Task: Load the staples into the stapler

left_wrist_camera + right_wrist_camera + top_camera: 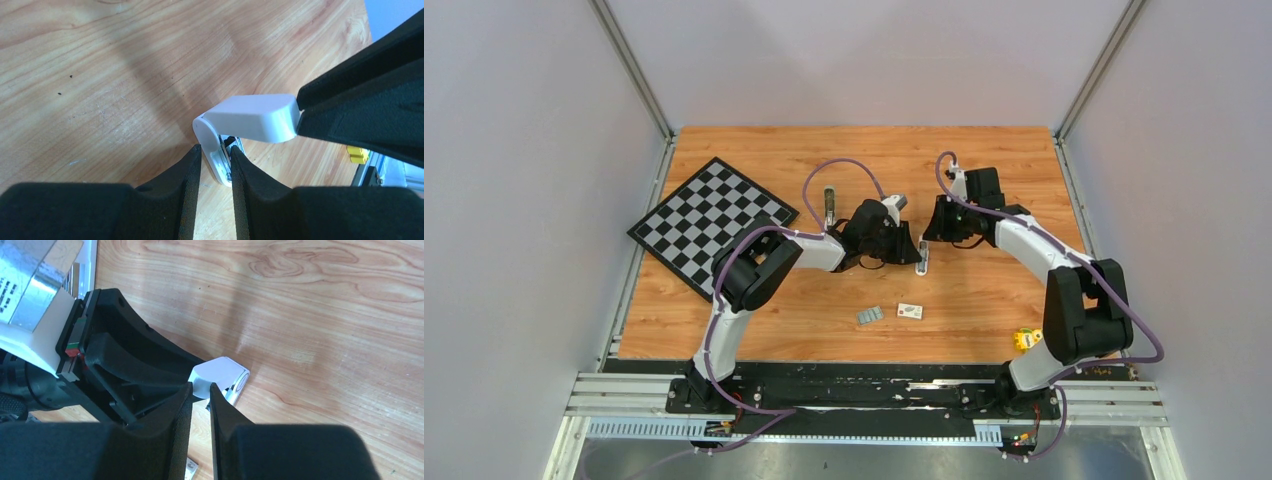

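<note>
Smooth matt white plastic stapler (250, 117) on grained, lightly scuffed wooden table (100, 75)

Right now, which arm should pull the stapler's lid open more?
Right, probably. The right gripper clamps the stapler by its raised white lid, while the left gripper grips the base between its fingers and can hold it steady.

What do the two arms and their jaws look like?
The left arm and right arm have white curved links and bulky black joints. A purple cable loops along each. The jaws are matte black, broad at the root and tapering.
</note>
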`<action>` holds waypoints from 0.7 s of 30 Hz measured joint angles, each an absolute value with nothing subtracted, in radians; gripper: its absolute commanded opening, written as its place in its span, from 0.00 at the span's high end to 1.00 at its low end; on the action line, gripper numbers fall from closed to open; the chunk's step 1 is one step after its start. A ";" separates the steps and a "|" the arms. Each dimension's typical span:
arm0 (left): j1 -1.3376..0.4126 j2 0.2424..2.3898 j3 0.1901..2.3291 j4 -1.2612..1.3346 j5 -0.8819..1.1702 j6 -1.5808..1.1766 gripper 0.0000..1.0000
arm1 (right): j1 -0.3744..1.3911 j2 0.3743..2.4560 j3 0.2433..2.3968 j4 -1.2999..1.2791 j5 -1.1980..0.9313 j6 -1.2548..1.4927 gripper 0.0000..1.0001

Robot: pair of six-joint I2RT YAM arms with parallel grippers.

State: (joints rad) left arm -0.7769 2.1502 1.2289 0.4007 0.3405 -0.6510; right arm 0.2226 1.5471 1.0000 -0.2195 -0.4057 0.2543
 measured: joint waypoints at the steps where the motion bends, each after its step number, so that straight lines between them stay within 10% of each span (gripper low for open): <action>1: -0.777 2.150 1.229 0.401 0.340 -0.651 0.70 | 0.223 1.545 0.997 -0.220 -0.411 0.254 0.79; 21: -0.777 2.149 1.228 0.404 0.336 -0.651 0.70 | 0.224 1.507 0.927 -0.315 -0.430 0.266 0.79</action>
